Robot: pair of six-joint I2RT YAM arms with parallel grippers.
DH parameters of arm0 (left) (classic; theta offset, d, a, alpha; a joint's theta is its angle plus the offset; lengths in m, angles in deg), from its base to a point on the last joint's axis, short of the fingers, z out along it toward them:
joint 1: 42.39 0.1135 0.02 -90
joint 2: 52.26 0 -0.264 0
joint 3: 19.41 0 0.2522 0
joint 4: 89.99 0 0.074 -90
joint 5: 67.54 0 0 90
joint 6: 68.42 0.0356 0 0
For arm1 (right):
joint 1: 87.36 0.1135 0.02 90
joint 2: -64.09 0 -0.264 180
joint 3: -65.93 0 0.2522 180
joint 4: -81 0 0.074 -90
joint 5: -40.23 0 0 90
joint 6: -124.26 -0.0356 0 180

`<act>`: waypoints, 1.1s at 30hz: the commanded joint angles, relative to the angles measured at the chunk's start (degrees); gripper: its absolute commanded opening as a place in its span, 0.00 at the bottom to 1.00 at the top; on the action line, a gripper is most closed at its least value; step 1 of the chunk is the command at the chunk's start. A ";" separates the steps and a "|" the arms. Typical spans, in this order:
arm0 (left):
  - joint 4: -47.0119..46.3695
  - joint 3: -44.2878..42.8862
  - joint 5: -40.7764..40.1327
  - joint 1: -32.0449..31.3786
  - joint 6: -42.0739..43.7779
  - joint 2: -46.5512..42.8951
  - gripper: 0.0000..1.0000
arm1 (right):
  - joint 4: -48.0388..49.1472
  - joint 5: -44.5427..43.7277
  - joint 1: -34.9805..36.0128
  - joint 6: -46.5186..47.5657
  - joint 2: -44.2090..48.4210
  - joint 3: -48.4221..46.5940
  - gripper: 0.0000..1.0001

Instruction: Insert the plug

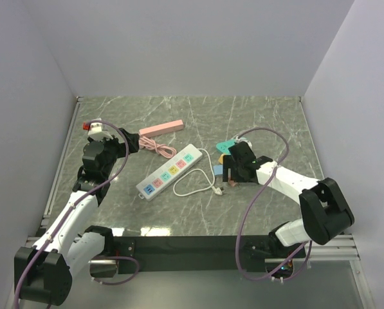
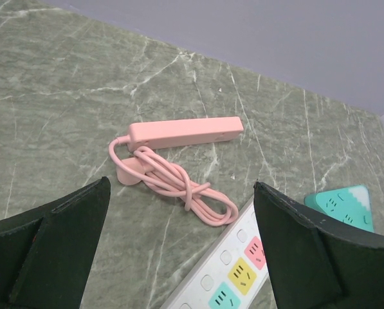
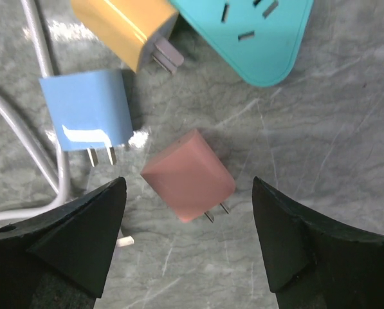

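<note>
A dusty-pink plug (image 3: 188, 183) lies on the marble table, its two prongs pointing to the lower right. My right gripper (image 3: 186, 209) hangs open just above it, with one finger on each side and neither touching it. The white power strip (image 1: 169, 170) with coloured sockets lies at the table's middle and also shows in the left wrist view (image 2: 233, 270). My left gripper (image 2: 181, 193) is open and holds nothing, raised near the pink strip and its cord.
A blue plug (image 3: 85, 116), a yellow plug (image 3: 124, 26) and a teal socket block (image 3: 256, 32) lie close beyond the pink plug. The white cord (image 1: 195, 183) loops beside them. A pink power strip (image 2: 185, 131) with its bundled cord (image 2: 179, 183) lies further back left.
</note>
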 commanded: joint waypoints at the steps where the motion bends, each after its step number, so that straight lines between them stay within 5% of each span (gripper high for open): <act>1: -1.47 -1.47 1.63 -0.26 -0.46 -0.83 0.99 | 3.82 2.48 -1.50 0.21 1.82 0.39 0.85; 33: -1.73 -1.74 2.42 -0.26 -0.63 0.40 0.99 | -1.27 4.51 -1.33 3.20 -7.32 -5.14 0.72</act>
